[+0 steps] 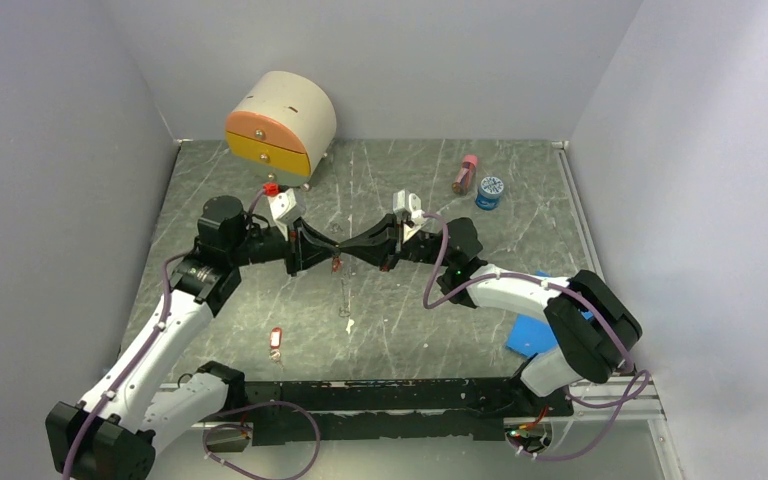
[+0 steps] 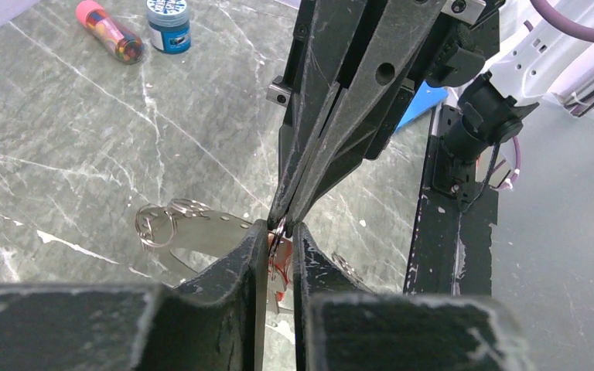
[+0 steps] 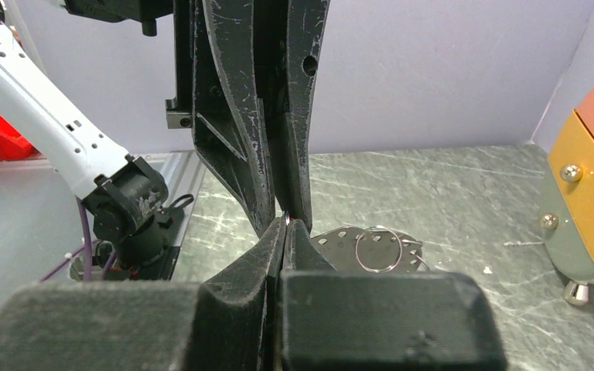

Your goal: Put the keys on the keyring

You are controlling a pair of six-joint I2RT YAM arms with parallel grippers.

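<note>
Desk (image 1: pixel 400 335): grey marbled top; both arms reach inward over it from the near edge.
Loose key (image 1: pixel 276 342): lies flat on the desk with its red tag, near the front, well apart from both claws.
Blue sheet (image 1: pixel 530 335): on the desk at the near right, partly under the right arm.
Left claw (image 1: pixel 335 247): raised over mid-desk and pointing right. Its fingers are drawn to a narrow slot and grip the red tag of a key.
Held key (image 2: pixel 278 267): red tag sits in that slot; in the top view it hangs just below the claw tips.
Right claw (image 1: pixel 358 245): pointing left, tip to tip with the left claw. Its fingers are pressed together and pinch a thin wire at the tips.
Keyring (image 3: pixel 288 220): only a short arc of wire shows, at the point where the two claws meet. The rest is hidden.
Plate (image 3: pixel 336 241): perforated metal, just beyond the claw tips, carrying wire rings (image 2: pixel 157 224).
Bottle (image 1: pixel 465 174): pink cap, lying at the far right.
Jar (image 1: pixel 489 191): blue lid, upright just beside the bottle.
Box (image 1: pixel 280 125): rounded, with orange and yellow drawers, at the far left by the wall.
</note>
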